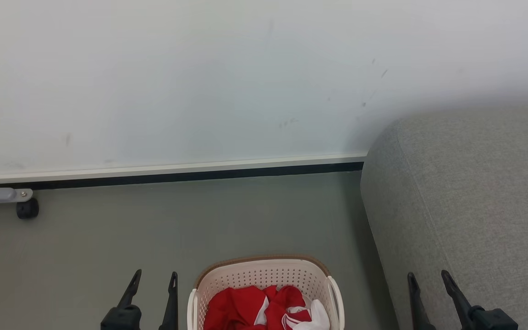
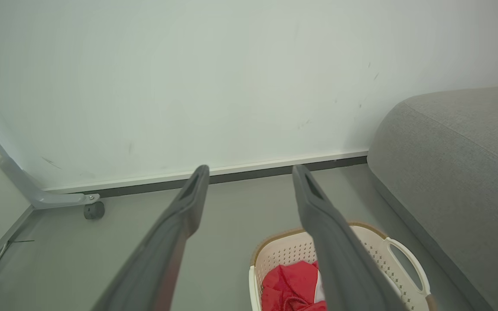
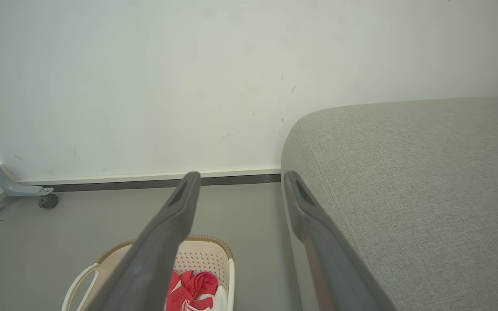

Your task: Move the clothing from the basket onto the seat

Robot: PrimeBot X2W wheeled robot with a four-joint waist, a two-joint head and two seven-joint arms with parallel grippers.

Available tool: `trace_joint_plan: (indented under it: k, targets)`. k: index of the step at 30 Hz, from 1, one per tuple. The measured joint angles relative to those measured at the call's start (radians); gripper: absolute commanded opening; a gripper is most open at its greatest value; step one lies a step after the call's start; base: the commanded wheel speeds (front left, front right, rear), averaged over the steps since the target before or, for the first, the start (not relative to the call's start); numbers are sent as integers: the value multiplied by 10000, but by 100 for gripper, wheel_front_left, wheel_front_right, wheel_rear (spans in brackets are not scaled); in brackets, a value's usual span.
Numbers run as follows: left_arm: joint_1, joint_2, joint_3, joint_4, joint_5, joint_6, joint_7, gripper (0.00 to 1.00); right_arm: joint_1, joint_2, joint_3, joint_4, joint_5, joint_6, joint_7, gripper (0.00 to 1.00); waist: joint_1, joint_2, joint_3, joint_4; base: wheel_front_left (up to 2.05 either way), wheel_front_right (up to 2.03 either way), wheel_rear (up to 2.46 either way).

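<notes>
The cream basket (image 1: 264, 274) with a brown rim stands on the grey floor at the bottom centre of the head view, and red and white clothing (image 1: 255, 307) lies bunched inside it. The light grey seat (image 1: 470, 206) rises at the right. My left gripper (image 1: 154, 275) hangs open just left of the basket, nothing between its fingers. My right gripper (image 1: 428, 274) is open in front of the seat's edge, right of the basket. In the left wrist view the basket (image 2: 400, 255) and clothing (image 2: 290, 283) sit behind my right finger. The right wrist view shows the basket (image 3: 205, 255) low, the seat (image 3: 404, 181) at right.
A white wall (image 1: 200, 78) with a pale baseboard (image 1: 167, 170) runs along the back. A grey metal leg with a black caster (image 1: 27, 208) sits at the far left by the wall. Grey floor (image 1: 177, 220) spreads between wall and basket.
</notes>
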Motion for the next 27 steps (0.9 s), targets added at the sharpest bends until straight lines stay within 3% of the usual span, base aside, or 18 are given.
trace_joint_plan:
  k: [15,27]
  targets:
    - [-478,-50,-324,23,422,-272,0,100,-291,-35,-366,-589,-84,10,-2,100,1,0,1215,-73,0,0,0]
    - [-1822,-146,-1208,1260,1003,-803,0,100,-1384,-142,-660,-1279,-301,8,-2,100,2,1,2997,-426,0,0,0]
